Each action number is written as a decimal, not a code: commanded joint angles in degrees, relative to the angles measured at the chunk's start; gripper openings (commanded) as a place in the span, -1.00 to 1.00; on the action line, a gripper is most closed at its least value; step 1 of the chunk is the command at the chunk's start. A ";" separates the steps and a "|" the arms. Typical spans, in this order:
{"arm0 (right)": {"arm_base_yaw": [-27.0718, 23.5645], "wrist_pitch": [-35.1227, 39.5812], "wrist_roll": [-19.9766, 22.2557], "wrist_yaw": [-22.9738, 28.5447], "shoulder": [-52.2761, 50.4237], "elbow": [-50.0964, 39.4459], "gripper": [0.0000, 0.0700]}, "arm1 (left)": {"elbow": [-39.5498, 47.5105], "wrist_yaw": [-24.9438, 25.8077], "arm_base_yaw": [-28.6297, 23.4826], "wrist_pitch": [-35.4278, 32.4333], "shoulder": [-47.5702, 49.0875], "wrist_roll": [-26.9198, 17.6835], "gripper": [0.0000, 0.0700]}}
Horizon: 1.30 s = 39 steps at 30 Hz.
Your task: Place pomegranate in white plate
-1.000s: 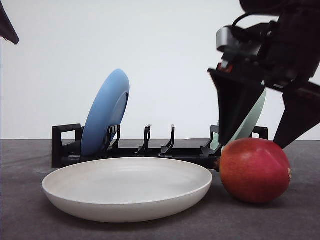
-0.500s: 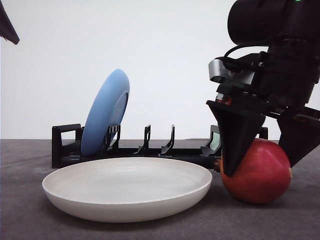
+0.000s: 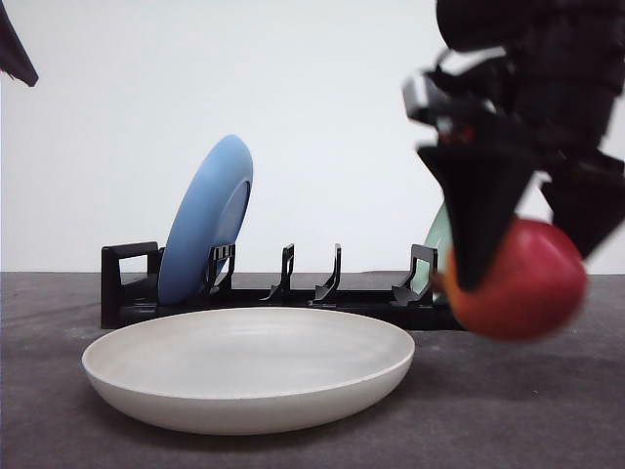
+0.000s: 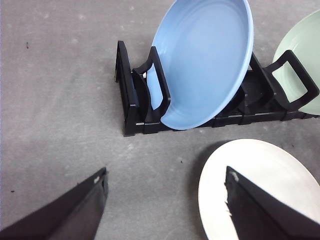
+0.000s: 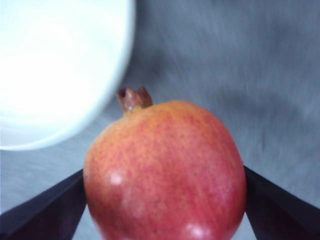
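Observation:
The pomegranate (image 3: pixel 522 285) is red with an orange blush and hangs clear of the grey table, just right of the white plate (image 3: pixel 244 396). My right gripper (image 3: pixel 527 269) is shut on it, a black finger pressed against each side. In the right wrist view the pomegranate (image 5: pixel 165 170) sits between the fingers of the right gripper (image 5: pixel 162 217), its dark nub pointing toward the white plate (image 5: pixel 55 65). My left gripper (image 4: pixel 165 175) is open and holds nothing, hovering over bare table beside the white plate (image 4: pixel 255 175).
A black dish rack (image 3: pixel 283 293) stands behind the white plate. It holds an upright blue plate (image 3: pixel 207 220) at its left end and a pale green plate (image 3: pixel 441 239) at its right end, behind the right gripper. Grey table surrounds the white plate.
The right gripper came down around the pomegranate, shut on it and lifted it off the table. The white plate and rack have not moved.

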State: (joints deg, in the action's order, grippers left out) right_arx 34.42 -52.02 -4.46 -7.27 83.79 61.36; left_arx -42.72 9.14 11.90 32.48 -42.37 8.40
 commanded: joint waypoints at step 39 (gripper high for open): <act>14.27 21.15 -0.03 -1.94 18.12 8.00 0.62 | -0.35 -0.19 0.11 -0.78 -0.31 -0.39 0.24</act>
State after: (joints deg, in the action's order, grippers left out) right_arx 47.99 -31.29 -3.90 -9.08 100.97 67.90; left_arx -42.72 9.13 11.90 32.36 -42.37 8.40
